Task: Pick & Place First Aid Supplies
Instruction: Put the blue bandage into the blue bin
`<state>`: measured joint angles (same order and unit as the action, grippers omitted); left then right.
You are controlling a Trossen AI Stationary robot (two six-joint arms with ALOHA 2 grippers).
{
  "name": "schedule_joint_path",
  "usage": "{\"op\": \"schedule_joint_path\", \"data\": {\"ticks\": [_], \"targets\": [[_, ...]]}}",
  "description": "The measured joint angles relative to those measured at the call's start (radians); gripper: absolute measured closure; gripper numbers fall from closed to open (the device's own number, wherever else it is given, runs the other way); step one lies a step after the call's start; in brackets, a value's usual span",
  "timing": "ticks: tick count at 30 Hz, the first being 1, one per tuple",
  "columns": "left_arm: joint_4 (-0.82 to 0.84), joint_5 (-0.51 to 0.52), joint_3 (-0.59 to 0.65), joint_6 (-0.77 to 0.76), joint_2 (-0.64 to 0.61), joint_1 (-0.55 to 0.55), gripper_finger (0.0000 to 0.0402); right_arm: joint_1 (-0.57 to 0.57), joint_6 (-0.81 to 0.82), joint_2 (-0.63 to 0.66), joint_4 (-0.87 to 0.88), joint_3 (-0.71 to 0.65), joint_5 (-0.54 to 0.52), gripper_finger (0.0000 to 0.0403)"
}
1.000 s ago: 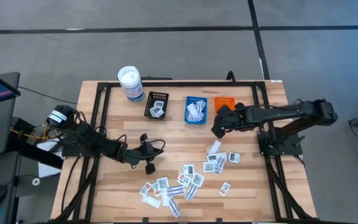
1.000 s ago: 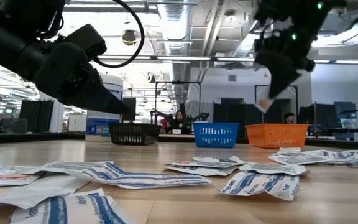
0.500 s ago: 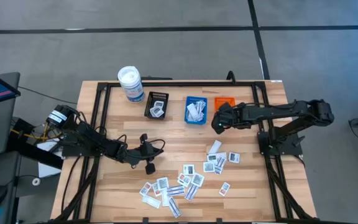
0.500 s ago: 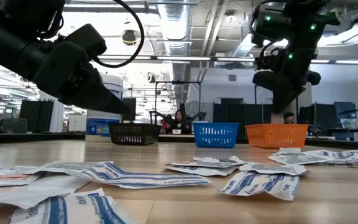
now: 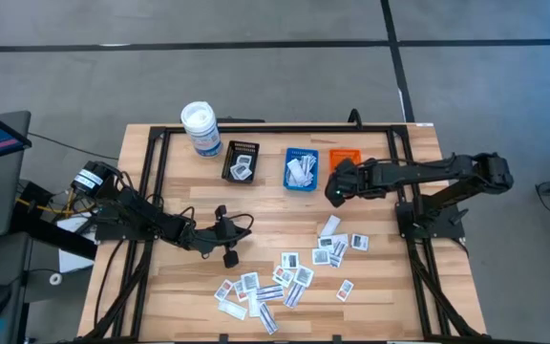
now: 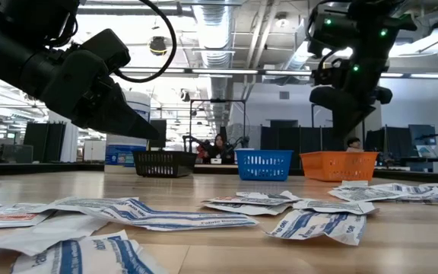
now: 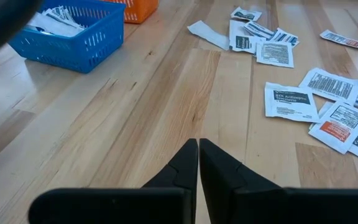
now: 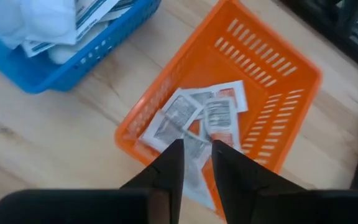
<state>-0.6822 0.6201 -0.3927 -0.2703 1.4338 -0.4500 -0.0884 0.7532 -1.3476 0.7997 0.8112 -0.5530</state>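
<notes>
From above: a wooden desk (image 5: 179, 277) with two dark arms. The right tool (image 5: 335, 191) hangs over the near edge of an orange tray (image 5: 345, 157) at the desk's far side. Loose white packets (image 5: 289, 272) lie scattered toward six to seven o'clock from that tool, well apart from it. The left tool (image 5: 225, 237) waits just beside the scatter's nine o'clock edge, so it is the nearer arm to most packets. A blue tray (image 5: 301, 168) sits beside the orange one and holds white packets; a black tray (image 5: 241, 162) holds a couple more.

From desk level: the packets (image 6: 310, 222) lie flat in the foreground, the three trays in a row far behind. The right tool (image 6: 348, 114) hangs above the orange tray (image 6: 338, 165).

Left wrist camera: the left tool (image 7: 198, 163) is clenched shut, empty, low over bare wood. Packets (image 7: 291, 102) lie ahead, their long edges at mixed angles.

Right wrist camera: the right tool (image 8: 197, 163) is parted slightly, grasping nothing. Directly below, the orange tray (image 8: 272, 68) holds several packets (image 8: 199, 118); the blue tray (image 8: 55, 71) is alongside, also stocked.
</notes>
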Motion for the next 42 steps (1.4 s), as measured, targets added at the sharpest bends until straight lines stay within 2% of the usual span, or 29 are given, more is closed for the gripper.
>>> {"op": "schedule_joint_path", "data": {"ticks": [7, 11, 17, 21, 25, 33, 42], "targets": [[0.0, 0.0, 0.0, 0.0, 0.0, 0.0, 0.0385, 0.1, 0.0, 0.0, -0.005, 0.0, 0.034, 0.0326], [0.0, 0.0, 0.0, 0.0, 0.0, 0.0, 0.0385, 0.208, -0.002, 0.013, -0.012, 0.002, -0.002, 0.0326], [-0.001, 0.0, 0.0, 0.0, 0.0, 0.0, 0.0385, 0.343, 0.008, 0.018, -0.14, 0.023, 0.029, 0.0326], [-0.007, 0.0, 0.0, 0.0, 0.0, 0.0, 0.0385, 0.394, 0.031, -0.008, -0.17, 0.024, 0.063, 0.0326], [-0.008, 0.0, 0.0, 0.0, 0.0, 0.0, 0.0385, 0.403, 0.129, -0.061, -0.143, 0.024, 0.089, 0.0326], [-0.008, 0.0, 0.0, -0.008, 0.0, 0.0, 0.0385, 0.381, 0.297, -0.208, -0.102, 0.024, 0.215, 0.0326], [-0.008, 0.0, 0.0, -0.008, 0.0, 0.0, 0.0385, 0.309, 0.266, -0.333, -0.098, 0.026, 0.204, 0.0326]]}}
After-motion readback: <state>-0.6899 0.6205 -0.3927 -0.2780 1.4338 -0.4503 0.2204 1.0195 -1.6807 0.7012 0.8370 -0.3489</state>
